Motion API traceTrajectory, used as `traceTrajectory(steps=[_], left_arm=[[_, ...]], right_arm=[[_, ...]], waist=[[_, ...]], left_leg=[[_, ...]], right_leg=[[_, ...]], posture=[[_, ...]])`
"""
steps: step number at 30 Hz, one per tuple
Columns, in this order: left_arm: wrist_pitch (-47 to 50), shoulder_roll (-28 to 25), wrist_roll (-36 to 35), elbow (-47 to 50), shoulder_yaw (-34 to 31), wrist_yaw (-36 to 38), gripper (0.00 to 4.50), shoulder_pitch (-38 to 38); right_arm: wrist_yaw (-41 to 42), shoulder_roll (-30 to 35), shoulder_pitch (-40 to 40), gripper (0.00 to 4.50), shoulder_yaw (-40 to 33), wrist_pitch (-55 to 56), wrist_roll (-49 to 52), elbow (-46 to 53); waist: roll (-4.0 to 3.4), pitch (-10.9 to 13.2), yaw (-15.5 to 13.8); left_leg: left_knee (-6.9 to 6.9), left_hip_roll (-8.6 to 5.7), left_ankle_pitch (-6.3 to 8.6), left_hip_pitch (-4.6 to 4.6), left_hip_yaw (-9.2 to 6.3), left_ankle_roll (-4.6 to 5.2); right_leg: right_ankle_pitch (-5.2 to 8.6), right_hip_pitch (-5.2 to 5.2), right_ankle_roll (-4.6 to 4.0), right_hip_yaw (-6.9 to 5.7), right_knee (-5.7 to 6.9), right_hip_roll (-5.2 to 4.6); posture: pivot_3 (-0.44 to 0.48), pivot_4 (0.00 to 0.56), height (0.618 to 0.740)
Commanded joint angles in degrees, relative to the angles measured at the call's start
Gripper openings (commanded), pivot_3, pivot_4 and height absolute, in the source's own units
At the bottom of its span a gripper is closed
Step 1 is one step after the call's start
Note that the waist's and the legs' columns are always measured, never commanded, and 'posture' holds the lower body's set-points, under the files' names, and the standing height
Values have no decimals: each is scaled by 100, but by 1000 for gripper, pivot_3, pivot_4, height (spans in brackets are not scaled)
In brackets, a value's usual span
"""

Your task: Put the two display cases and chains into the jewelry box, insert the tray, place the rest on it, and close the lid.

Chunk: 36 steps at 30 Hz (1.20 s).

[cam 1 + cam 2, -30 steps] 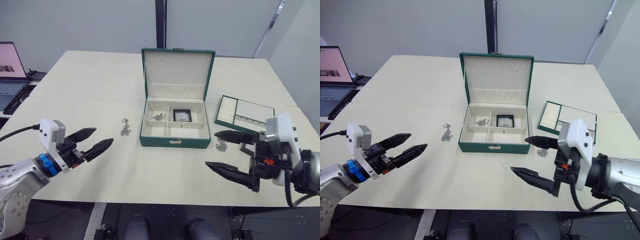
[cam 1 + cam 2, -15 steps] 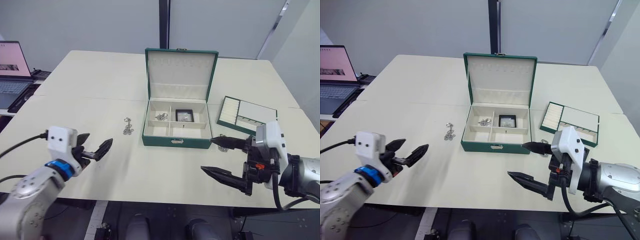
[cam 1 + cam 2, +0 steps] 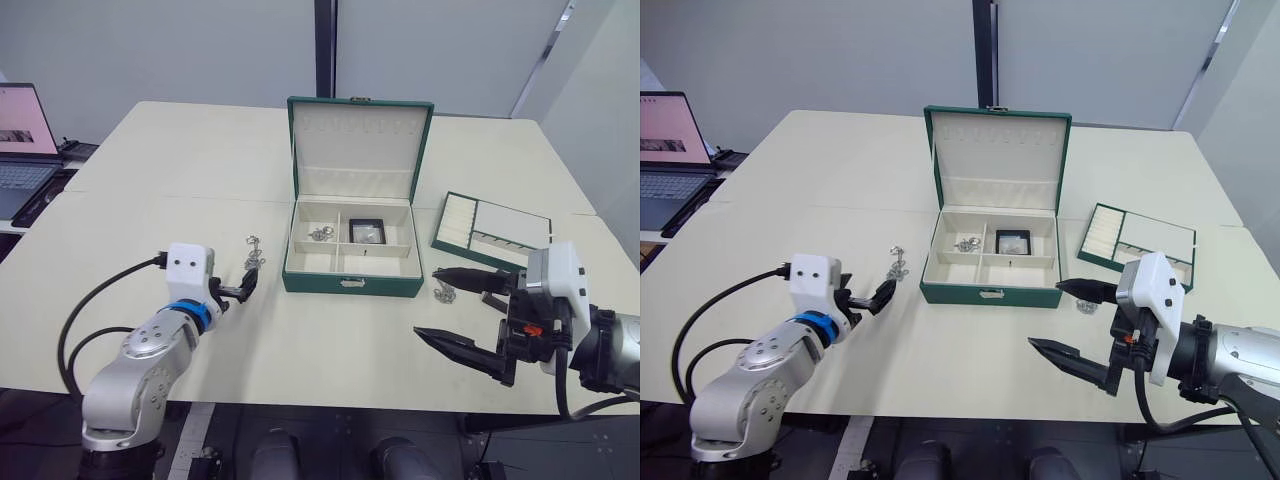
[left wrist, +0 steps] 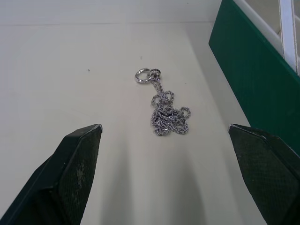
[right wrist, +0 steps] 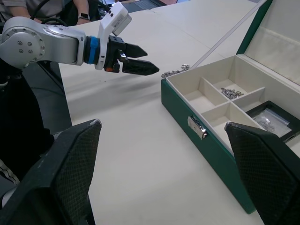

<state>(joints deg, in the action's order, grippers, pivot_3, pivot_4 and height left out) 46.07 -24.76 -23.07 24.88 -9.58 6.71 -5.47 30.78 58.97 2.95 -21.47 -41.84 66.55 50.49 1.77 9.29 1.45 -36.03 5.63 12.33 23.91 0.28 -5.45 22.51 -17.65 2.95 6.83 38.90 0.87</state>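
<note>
A: Chain [image 4: 166, 115] position?
B: On the table, just beside the box [image 3: 350, 284] (outside its left wall).
A: Left gripper [image 4: 176, 164]?
B: Fingers spread, aimed to straddle it. Right gripper [image 3: 462, 312] also spread, empty.
</note>
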Motion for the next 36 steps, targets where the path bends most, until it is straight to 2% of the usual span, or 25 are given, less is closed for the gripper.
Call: traceTrajectory(steps=[1,16,36], left_arm=[[-371,150,358,-381,164,-74,4472,-272],[-1567,803,1189,-2488,578,16,4472,-1311],[-1758,1059,1522,-2905,650,81,4472,-1606]], right_arm=[[114,61,-43,4500,-254,81,-30,19],[93,157,23,4500,-611,-34,-13,51],[-101,186,-26,4500,-654,-103,132,95]], waist=[[0,0,-6],[0,0,-52],[-1,-1,-136]], left_leg=[[0,0,0,0,0,0],[-2,-4,-10,-2,1,-17],[-5,-5,-11,-4,2,-19]], right_leg=[[0,0,0,0,0,0],[-1,11,1,-2,-4,-2],[-1,17,2,-3,-5,-3]], posture=[[0,150,740],[0,150,740],[0,150,740]])
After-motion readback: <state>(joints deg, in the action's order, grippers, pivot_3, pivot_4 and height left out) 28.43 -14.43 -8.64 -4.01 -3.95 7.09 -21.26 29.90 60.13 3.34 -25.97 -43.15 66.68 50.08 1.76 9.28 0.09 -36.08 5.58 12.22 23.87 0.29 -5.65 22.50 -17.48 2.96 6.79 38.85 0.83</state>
